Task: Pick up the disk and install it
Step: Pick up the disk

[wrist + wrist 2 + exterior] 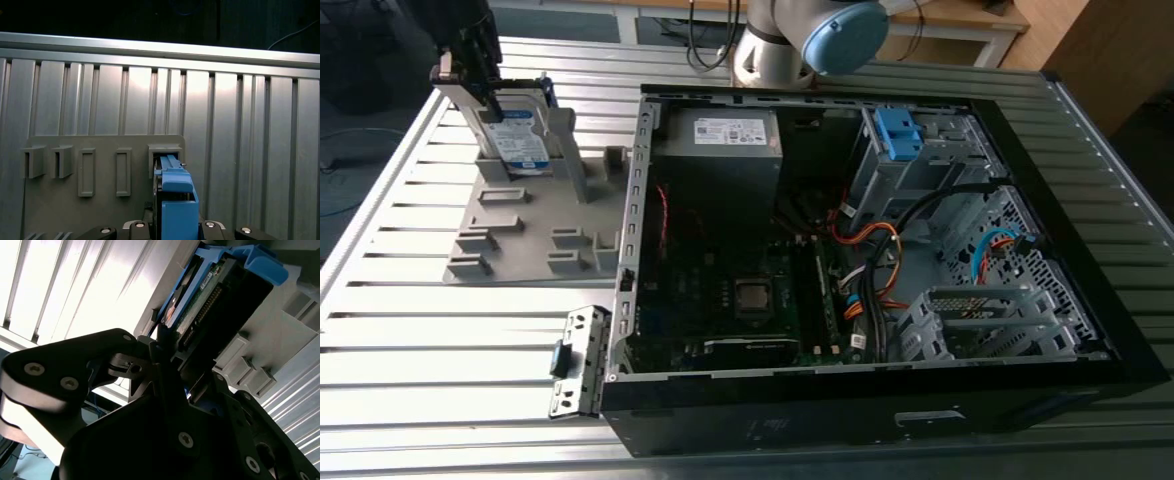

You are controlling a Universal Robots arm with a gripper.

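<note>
One gripper clamps the disk from 12 o'clock. Its long axis stands upright, with the open case at 3 o'clock in the exterior view.

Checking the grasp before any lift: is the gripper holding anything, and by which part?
The gripper is shut on the disk, at its upper end; the disk stands upright in the grey holder.

Open table around grey fixture, raised posts flanking disk, cables crowding computer case interior
</note>
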